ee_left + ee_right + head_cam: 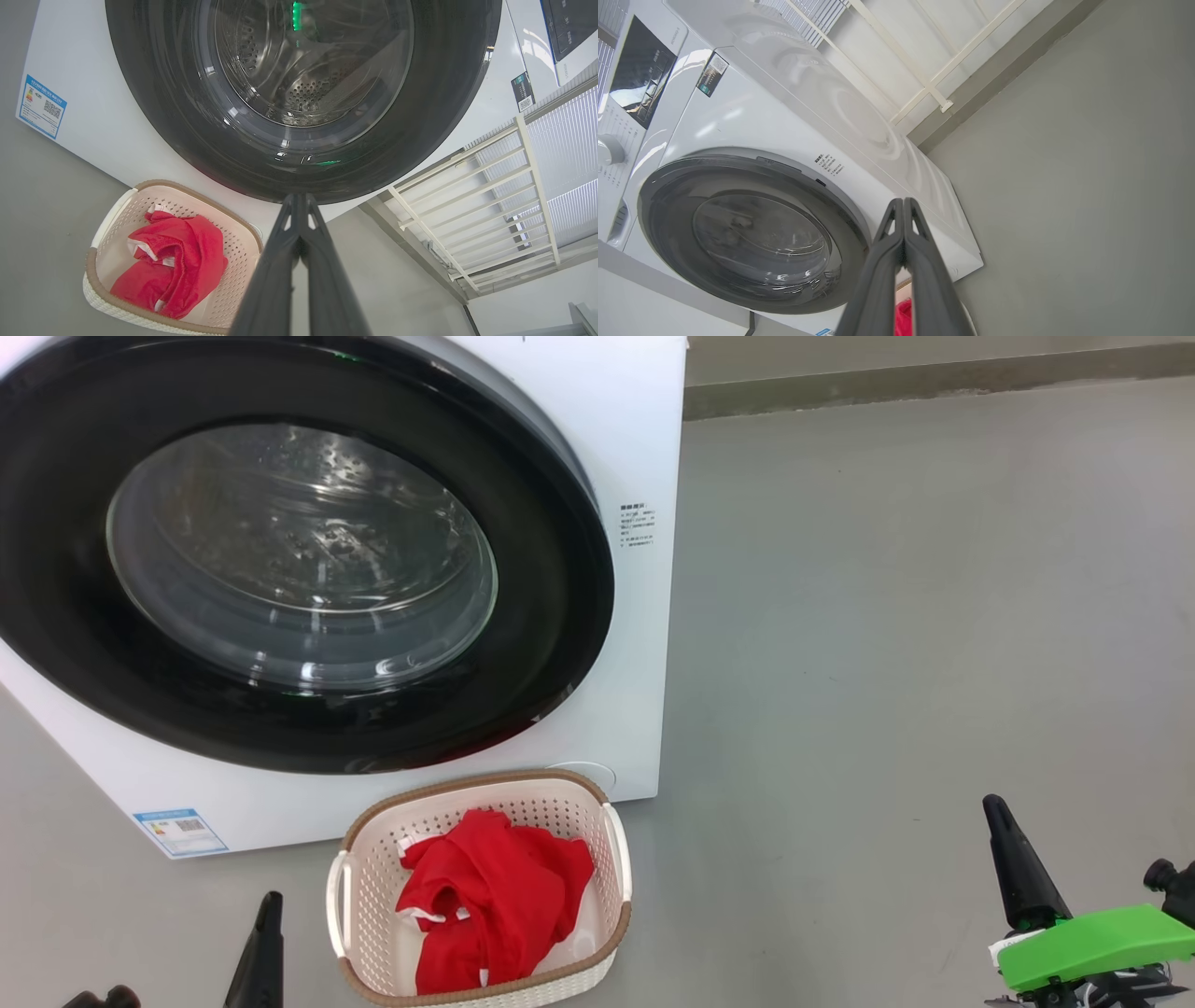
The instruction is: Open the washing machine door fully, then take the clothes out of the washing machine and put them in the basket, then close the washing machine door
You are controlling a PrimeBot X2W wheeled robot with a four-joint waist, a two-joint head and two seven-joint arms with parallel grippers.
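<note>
The washing machine (644, 448) is a white box, and the washing machine door (560, 616) with its black rim and glass bowl lies flat against its front. On the floor before it stands the cream basket (611, 840), and the red clothes (495, 896) lie inside it. My left gripper (271, 901) is shut at the lower left, just left of the basket. My right gripper (994, 805) is shut at the lower right, far from the basket. In the left wrist view the shut left gripper (299, 197) points at the door's lower rim (187, 154), with the basket (117, 298) and clothes (177, 261) to its left. The right gripper (902, 201) is shut over the floor to the right of the machine.
Grey floor (887, 616) spreads to the right of the machine up to a wall skirting (934, 383). A white railing (490, 196) stands beside the machine. The machine has a dark control panel (640, 70).
</note>
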